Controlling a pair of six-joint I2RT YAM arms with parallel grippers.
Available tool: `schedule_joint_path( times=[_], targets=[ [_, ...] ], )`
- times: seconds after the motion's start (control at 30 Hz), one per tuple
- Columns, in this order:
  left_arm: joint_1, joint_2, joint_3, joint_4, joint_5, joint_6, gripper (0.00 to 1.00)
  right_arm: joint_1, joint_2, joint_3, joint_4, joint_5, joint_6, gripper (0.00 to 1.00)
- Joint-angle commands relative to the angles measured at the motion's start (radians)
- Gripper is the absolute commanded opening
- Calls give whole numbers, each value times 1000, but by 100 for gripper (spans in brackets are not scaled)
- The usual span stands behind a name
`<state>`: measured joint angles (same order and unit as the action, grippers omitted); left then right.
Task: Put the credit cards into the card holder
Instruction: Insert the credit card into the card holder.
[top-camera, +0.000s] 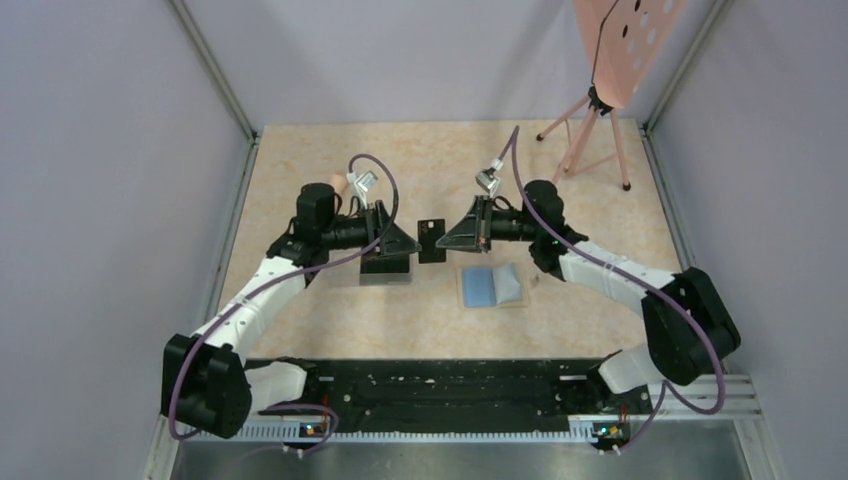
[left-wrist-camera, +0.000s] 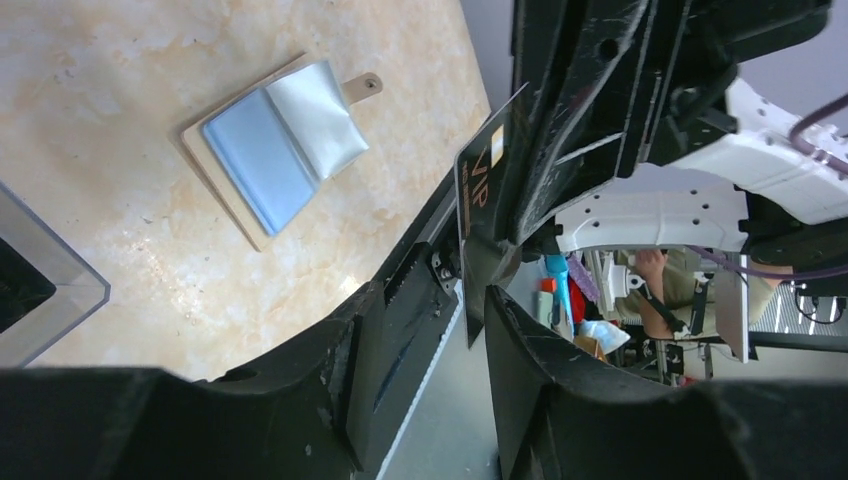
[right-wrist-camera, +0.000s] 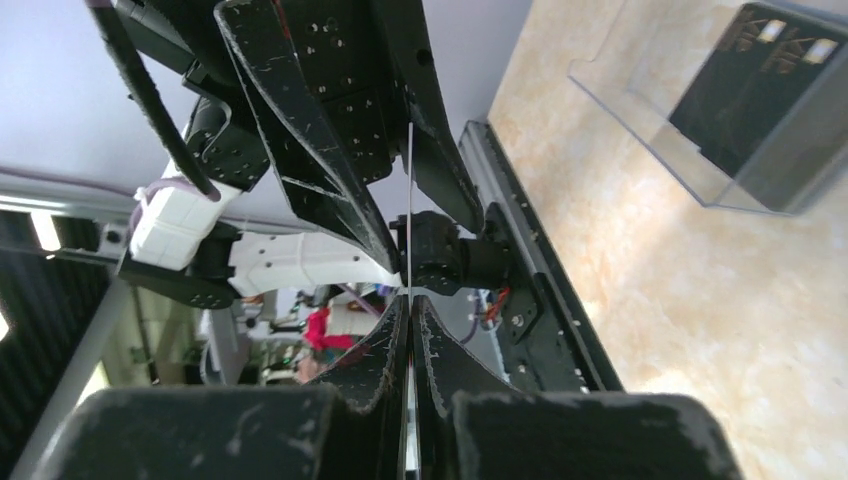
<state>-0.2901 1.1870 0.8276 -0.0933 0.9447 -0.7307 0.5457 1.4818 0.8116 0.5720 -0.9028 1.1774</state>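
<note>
Credit card (top-camera: 431, 238) is in mid-air, clamped in the right tool (right-wrist-camera: 409, 312). Left tool (left-wrist-camera: 474, 300) has its jaws parted either side of it. Card holder (top-camera: 490, 285) lies open on the desk (top-camera: 420, 160), below the right tool. Other credit cards (right-wrist-camera: 750, 90) sit in the clear box (top-camera: 385, 272).

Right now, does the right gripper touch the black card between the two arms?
Touching. In the right wrist view the right gripper is shut on the credit card, both fingers pressing its faces.
</note>
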Motion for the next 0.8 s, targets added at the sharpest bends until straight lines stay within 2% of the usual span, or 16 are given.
schedule_joint_path(
  times=[0.0, 0.27, 0.43, 0.57, 0.77],
  targets=[
    [-28, 17, -28, 28, -58, 5, 47, -50, -123, -1, -335, 82, -255, 0],
    [-114, 136, -29, 69, -141, -42, 47, -244, -197, -61, -623, 123, -438, 0],
    [-191, 265, 32, -2, -225, -40, 43, -366, -204, -64, -790, 163, -578, 0],
    [-265, 388, 100, -85, -298, -43, 37, -463, -201, -91, -832, 171, -623, 0],
    [-362, 506, 176, -151, -384, -44, 29, -468, -182, -133, -817, 189, -661, 0]
  ],
)
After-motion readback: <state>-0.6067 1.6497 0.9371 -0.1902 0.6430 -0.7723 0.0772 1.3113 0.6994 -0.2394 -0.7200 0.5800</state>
